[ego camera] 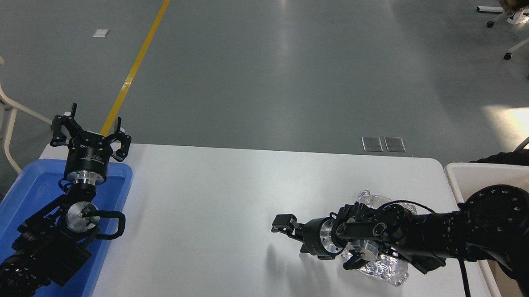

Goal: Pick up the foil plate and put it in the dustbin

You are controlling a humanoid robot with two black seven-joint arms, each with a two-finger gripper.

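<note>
The foil plate (382,267), shiny crinkled silver, lies on the white table (209,195) at the right. Most of it is hidden under my right arm; another bit of its rim (371,199) shows behind the wrist. My right gripper (283,224) points left, past the plate's left side and above the bare table, with nothing in it. The dustbin (477,173), cream with a thick rim, stands off the table's right end, partly covered by my right arm. My left gripper (89,132) is parked open over the blue tray's far end.
A shallow blue tray (16,218) sits at the table's left end under my left arm. Chair legs (7,106) stand at the far left. A dark sleeve (521,156) shows beyond the dustbin. A yellow floor line (136,62) runs beyond the table.
</note>
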